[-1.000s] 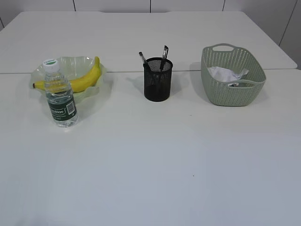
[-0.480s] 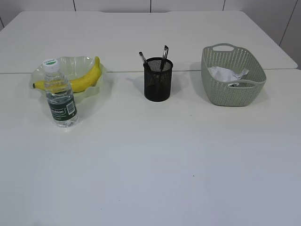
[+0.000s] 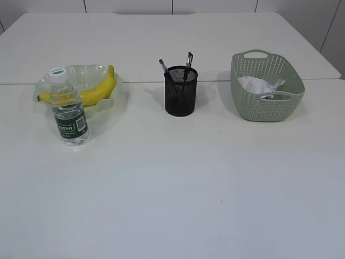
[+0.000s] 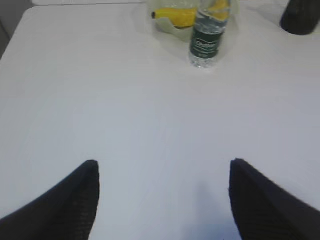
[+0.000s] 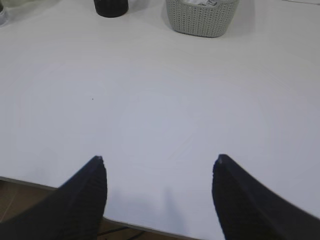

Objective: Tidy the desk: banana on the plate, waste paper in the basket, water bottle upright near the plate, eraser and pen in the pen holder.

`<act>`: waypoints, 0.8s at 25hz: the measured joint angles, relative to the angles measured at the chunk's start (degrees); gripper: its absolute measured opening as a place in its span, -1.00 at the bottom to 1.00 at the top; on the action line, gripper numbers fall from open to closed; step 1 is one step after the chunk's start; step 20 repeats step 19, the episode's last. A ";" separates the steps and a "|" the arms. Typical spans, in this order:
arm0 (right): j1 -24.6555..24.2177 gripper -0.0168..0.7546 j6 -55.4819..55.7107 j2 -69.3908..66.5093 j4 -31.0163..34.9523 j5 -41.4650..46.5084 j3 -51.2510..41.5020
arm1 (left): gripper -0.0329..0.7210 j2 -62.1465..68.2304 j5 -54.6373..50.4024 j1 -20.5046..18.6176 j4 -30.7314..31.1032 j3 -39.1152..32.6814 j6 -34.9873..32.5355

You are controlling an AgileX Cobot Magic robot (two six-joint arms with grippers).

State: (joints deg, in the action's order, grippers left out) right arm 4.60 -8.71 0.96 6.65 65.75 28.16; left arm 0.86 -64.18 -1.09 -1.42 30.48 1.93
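Clear plastic water bottle [image 4: 205, 42] with dark green label stands at one o'clock, well apart from the spread left gripper [image 4: 164, 200]. Its white label writing is unreadable. Right gripper [image 5: 159, 197] is spread too, empty.

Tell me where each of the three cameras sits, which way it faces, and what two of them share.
Exterior: slanted down from the desk's front at plate, pen holder, basket; no robot parts.
Left wrist: behind the open left gripper, facing the water bottle and banana.
Right wrist: behind the open right gripper, facing pen holder and basket.
Both wrist views share the pen holder.
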 joint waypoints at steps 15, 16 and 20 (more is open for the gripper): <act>0.00 0.33 -8.18 0.00 6.77 0.00 0.00 | 0.63 0.00 0.00 0.14 -2.55 0.00 -3.93; 0.00 0.33 -8.18 0.00 6.79 0.00 0.00 | 0.63 0.00 0.00 0.14 -2.55 0.00 -3.93; 0.00 0.33 -8.26 0.00 6.89 0.00 0.00 | 0.63 0.00 0.00 0.14 -2.55 0.00 -3.93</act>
